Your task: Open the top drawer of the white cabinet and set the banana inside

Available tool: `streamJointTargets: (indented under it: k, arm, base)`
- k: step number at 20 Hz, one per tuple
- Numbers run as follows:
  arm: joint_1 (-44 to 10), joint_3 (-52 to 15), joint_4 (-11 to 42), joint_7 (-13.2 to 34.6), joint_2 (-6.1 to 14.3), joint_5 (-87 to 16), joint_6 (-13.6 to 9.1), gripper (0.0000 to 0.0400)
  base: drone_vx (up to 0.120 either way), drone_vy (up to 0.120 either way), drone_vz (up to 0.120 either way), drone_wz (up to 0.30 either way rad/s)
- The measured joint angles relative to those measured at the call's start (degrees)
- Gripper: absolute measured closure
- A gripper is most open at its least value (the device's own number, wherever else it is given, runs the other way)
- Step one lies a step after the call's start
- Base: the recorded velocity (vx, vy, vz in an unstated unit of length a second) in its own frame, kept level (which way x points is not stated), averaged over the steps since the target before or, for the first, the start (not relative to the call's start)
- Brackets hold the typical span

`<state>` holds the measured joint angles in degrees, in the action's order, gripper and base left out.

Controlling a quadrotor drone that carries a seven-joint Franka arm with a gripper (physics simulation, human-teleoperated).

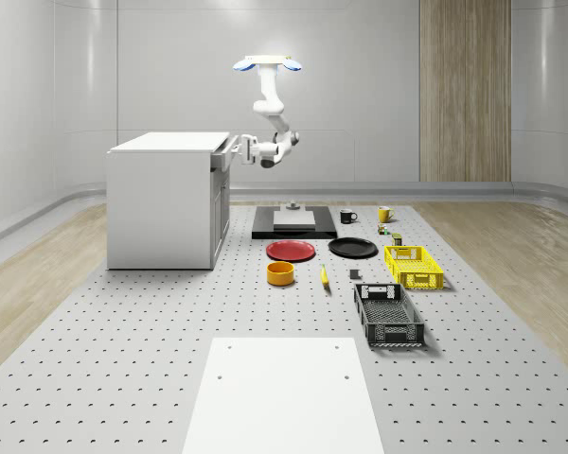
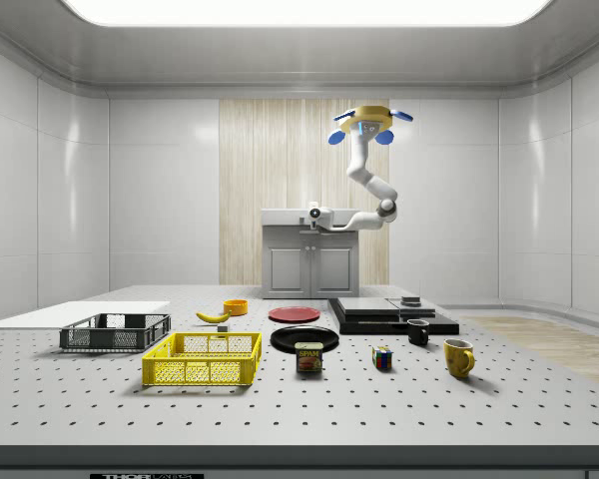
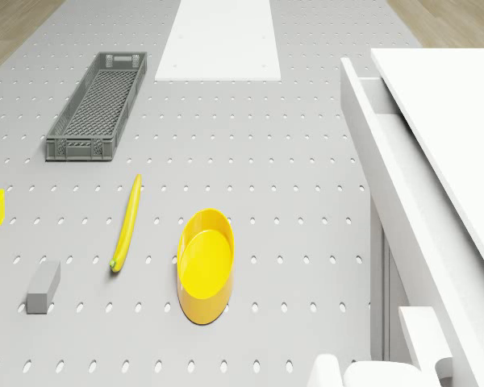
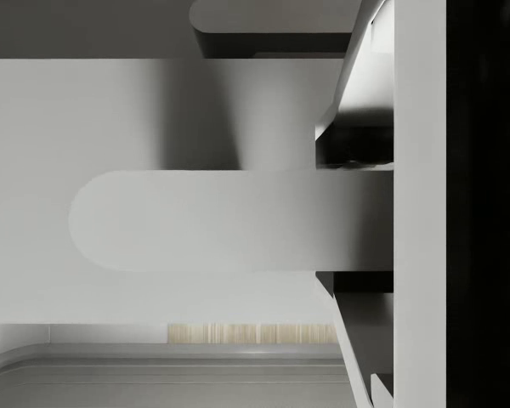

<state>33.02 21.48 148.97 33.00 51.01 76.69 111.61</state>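
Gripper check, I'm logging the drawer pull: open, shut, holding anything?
Gripper: at the top drawer front of the white cabinet; finger state cannot be told.

The drone [image 1: 268, 64] hovers high, arm [image 1: 273, 115] hanging down then bent sideways, gripper [image 1: 235, 150] held level at the arm's end.

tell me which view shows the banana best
The drone view: the slim yellow banana lies in full length on the pegboard floor beside the round yellow bowl. In the whole-scene view it is a thin sliver; in the side view a small curve.
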Motion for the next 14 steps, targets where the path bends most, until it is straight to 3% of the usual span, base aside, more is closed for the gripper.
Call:
streamJointTargets:
  k: [1, 3, 4, 5, 6, 10, 14]
  arm:
    - [0.1, 0.1, -0.6, 4.9, 0.9, -1.2, 0.3, 0.0249]
    - [-0.1, 1.4, -0.7, 5.2, 1.8, -2.8, -0.5, 0.0253]
    - [-0.3, 2.0, -0.8, 6.3, 2.3, -3.8, -1.1, 0.0233]
    - [-0.4, 3.0, -0.3, 3.0, 2.0, -4.2, -1.6, 0.0241]
    - [-0.8, 3.7, -0.3, 2.5, 1.9, -4.6, -2.3, 0.0252]
    - [-1.8, 6.3, -0.8, 4.2, 3.1, -7.3, -4.8, 0.0279]
    - [-2.4, 9.2, -1.5, 6.1, 4.0, -10.4, -7.1, 0.0272]
  base:
    - [0.000, 0.000, 0.000, 0.000]
    - [0.000, 0.000, 0.000, 0.000]
    - [0.000, 0.000, 0.000, 0.000]
    - [0.000, 0.000, 0.000, 0.000]
    - [0.000, 0.000, 0.000, 0.000]
    - [0.000, 0.000, 0.000, 0.000]
    - [0.000, 0.000, 0.000, 0.000]
